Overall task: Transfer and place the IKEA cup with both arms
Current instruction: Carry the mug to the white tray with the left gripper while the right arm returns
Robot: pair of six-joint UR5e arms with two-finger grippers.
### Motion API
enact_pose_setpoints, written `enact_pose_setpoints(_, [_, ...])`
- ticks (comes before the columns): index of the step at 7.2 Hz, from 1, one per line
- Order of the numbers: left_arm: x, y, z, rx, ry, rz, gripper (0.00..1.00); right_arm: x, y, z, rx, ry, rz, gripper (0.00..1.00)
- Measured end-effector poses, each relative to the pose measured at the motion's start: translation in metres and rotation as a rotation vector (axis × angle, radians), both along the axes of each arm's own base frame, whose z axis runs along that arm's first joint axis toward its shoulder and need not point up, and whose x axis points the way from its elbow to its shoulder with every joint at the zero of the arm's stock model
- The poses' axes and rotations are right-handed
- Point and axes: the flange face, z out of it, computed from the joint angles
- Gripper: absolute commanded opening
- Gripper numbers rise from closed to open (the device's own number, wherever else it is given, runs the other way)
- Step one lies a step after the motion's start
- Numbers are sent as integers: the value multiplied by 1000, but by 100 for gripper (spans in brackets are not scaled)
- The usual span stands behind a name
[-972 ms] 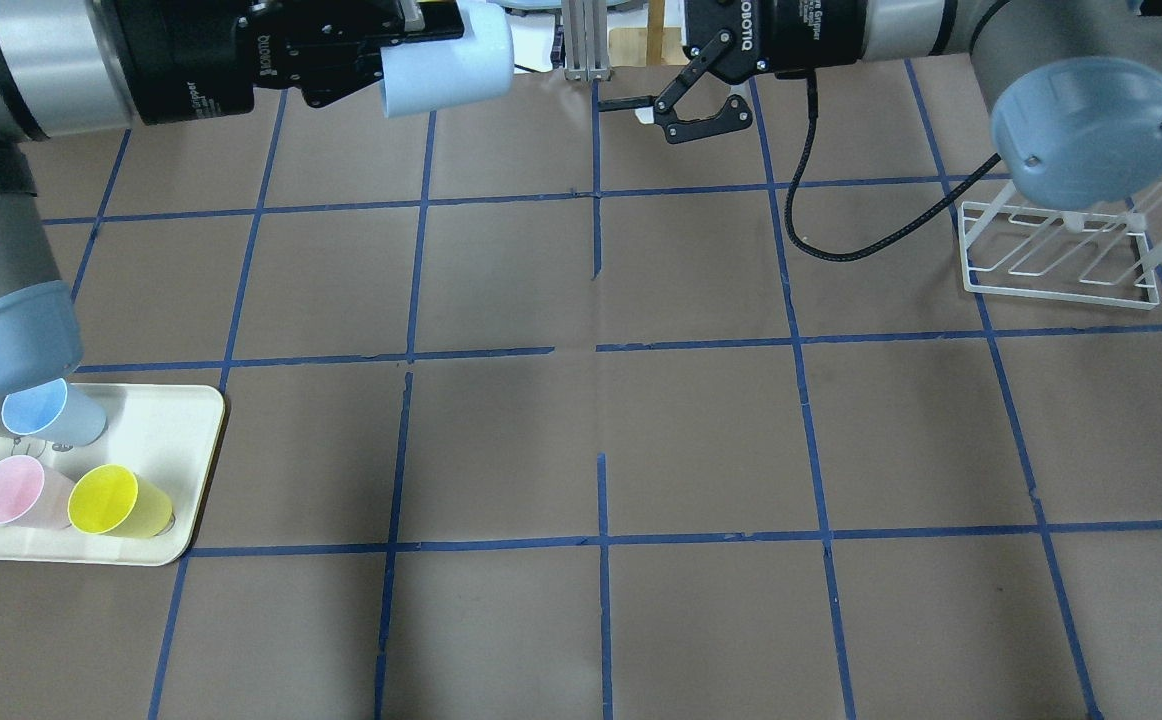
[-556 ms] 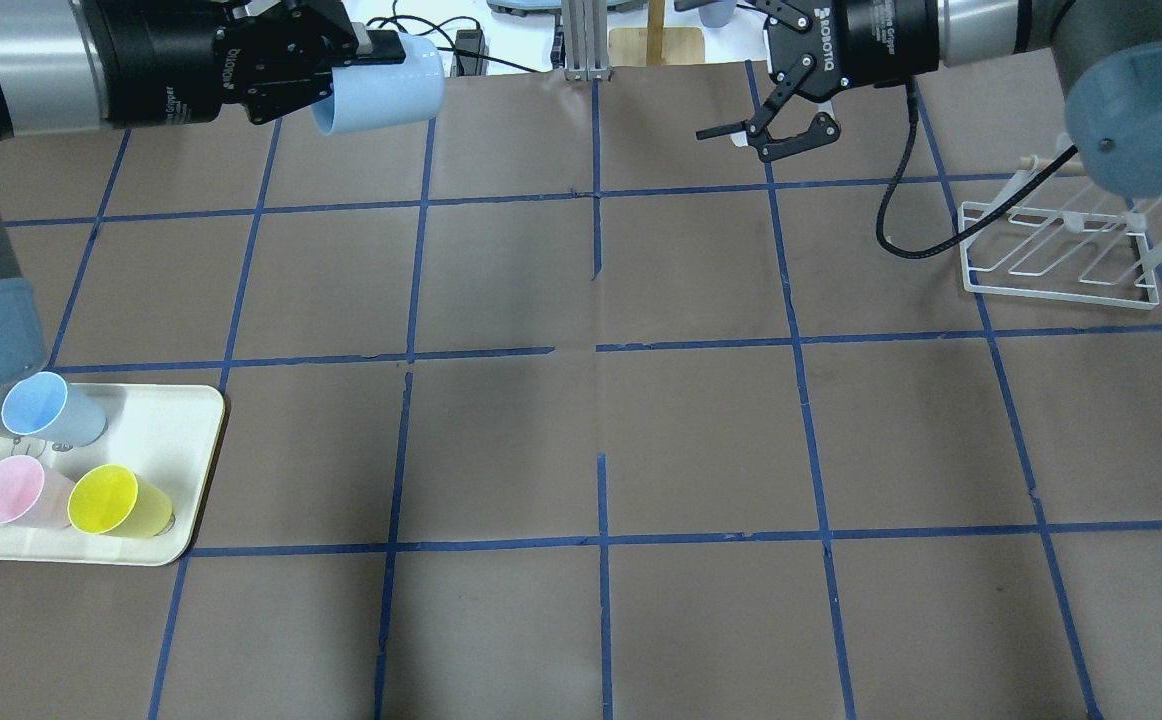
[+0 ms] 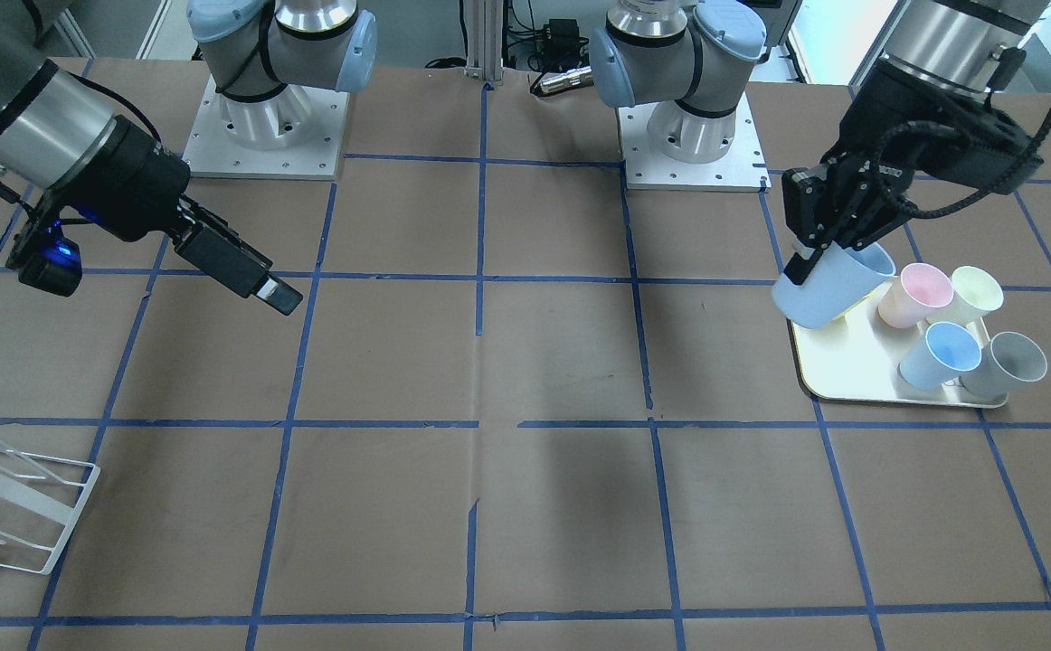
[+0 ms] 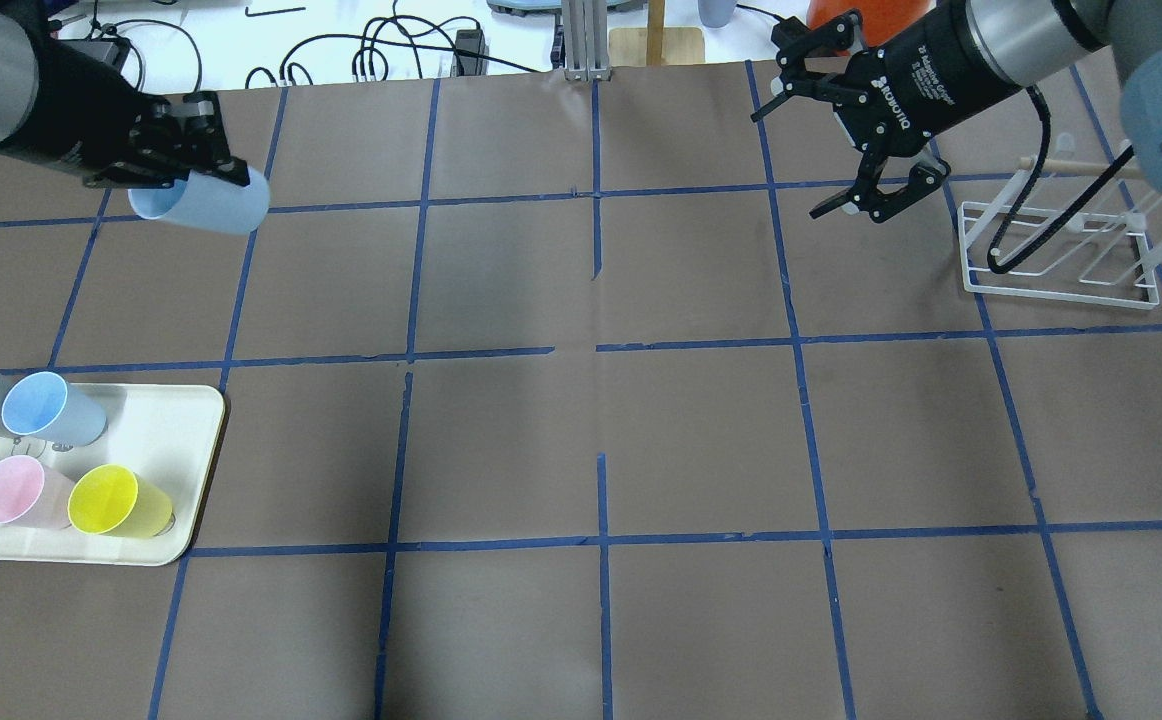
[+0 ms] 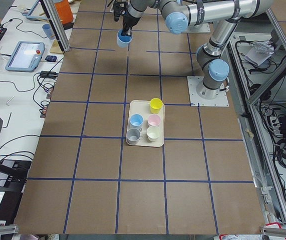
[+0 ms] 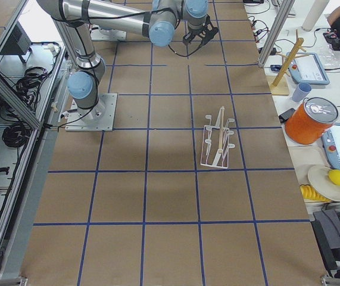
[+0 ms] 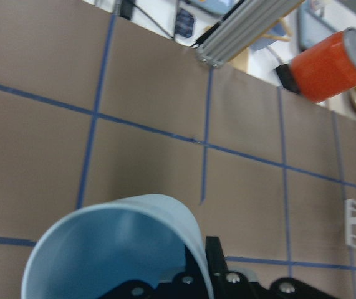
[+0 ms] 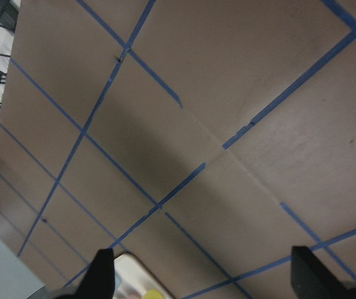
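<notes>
Above the tabletop (image 4: 601, 430), far left side: IKEA cup (image 4: 203, 208), tilted and aloft, its rim clamped by the left gripper (image 4: 196, 178) fingers. Right gripper (image 4: 789, 162): fingers spread wide, empty, near white rack (image 4: 1056, 262).

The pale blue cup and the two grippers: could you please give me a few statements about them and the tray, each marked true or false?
1. The left gripper grips the pale blue cup, off the tray. True.
2. The right gripper is shut on a cup. False: it is open and empty.
3. Five cups stand on the tray. True.
4. The yellow cup lies on the bare table. False: it stands on the tray with the others.
</notes>
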Motion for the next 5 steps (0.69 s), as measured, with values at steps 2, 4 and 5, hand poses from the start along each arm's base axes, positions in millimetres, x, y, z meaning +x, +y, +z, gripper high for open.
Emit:
enact_pose_setpoints(2, [52,-1,-49,159,-200,-222,0,29,23,-1,6,253,117,100])
enact_pose_setpoints(4, [112,3,-117,253,-225,-355,0,28,41,-2,-1,433,309,100])
enact_pose_setpoints(5, [136,3,-151,259,-223,-377,0,23,51,1,-11,488,416,100])
